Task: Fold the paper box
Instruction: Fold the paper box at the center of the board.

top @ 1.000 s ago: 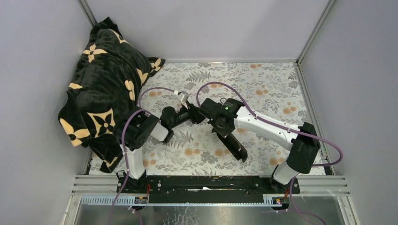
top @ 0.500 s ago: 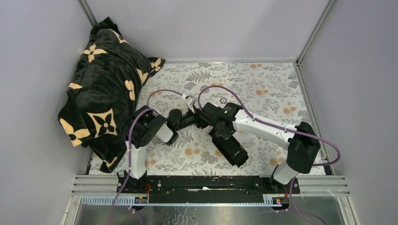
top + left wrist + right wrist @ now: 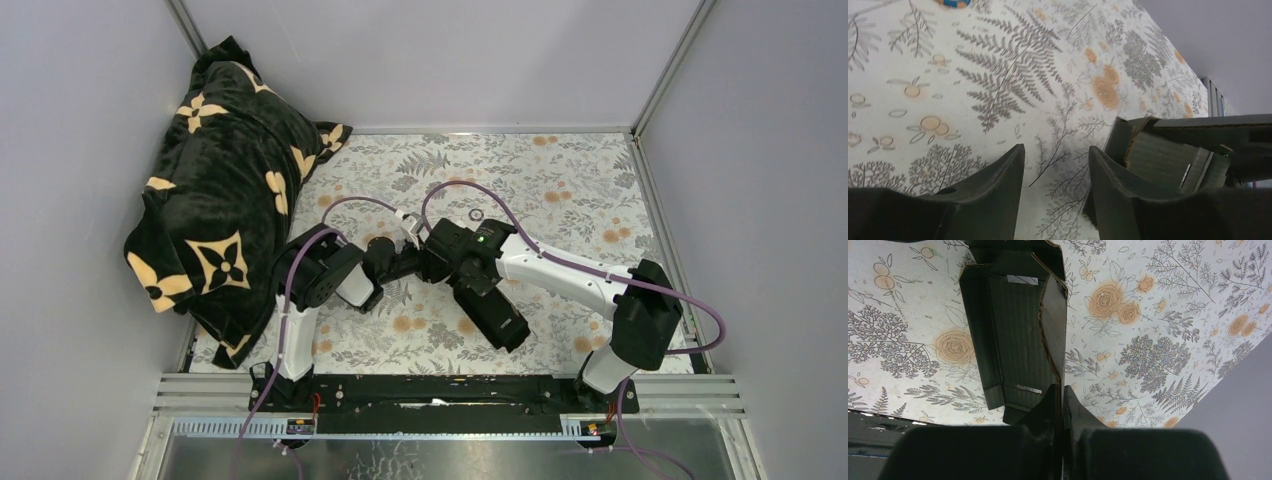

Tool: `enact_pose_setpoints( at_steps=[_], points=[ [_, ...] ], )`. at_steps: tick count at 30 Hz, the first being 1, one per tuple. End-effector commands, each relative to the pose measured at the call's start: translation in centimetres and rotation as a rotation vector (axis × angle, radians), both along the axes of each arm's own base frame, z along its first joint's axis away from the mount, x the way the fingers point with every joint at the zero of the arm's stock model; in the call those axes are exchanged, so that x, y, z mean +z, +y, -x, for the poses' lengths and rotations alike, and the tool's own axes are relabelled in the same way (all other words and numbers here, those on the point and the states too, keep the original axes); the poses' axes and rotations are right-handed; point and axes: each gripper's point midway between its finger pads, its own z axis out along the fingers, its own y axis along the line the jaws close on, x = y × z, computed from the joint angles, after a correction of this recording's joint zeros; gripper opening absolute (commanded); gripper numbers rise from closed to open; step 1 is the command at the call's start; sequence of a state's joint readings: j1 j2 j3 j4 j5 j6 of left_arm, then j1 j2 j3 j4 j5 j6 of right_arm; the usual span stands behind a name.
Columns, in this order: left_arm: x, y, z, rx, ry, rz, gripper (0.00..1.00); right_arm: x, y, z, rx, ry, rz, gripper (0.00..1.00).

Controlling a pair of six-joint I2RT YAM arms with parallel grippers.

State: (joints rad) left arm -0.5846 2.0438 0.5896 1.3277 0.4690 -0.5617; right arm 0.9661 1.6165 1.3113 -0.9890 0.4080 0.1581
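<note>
The paper box is matte black card, partly folded, with its side walls raised and its open inside facing the right wrist camera. My right gripper is shut on the top edge of the box's right wall. From above, the paper box slants over the flowered table below my right gripper. My left gripper is open and holds nothing, low over the table. The paper box lies just right of its right finger. In the top view my left gripper is close beside the right wrist.
A black plush blanket with cream flowers is heaped at the back left. A small ring lies on the table behind the grippers. Grey walls and metal rails bound the flowered table. Purple cables arch over both wrists.
The left arm has moved right, towards the box. The right gripper has turned the box so more of its face shows from above, and shifted it slightly towards the front.
</note>
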Motion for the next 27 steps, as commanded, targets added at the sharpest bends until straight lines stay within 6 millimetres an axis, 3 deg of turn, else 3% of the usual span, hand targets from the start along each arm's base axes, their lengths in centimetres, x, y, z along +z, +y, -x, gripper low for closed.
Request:
enact_pose_setpoints(
  at_steps=[1, 21, 27],
  points=[
    [0.2, -0.3, 0.0, -0.036, -0.035, 0.044, 0.56, 1.4, -0.3, -0.6, -0.013, -0.058, -0.021, 0.00],
    [2.7, -1.3, 3.6, -0.178, -0.025, 0.150, 0.56, 1.3, -0.3, -0.9, -0.019, -0.091, -0.006, 0.00],
    [2.3, -2.1, 4.6, -0.202, -0.016, 0.144, 0.56, 1.0, 0.0, -0.9, -0.025, -0.093, -0.021, 0.00]
  ],
)
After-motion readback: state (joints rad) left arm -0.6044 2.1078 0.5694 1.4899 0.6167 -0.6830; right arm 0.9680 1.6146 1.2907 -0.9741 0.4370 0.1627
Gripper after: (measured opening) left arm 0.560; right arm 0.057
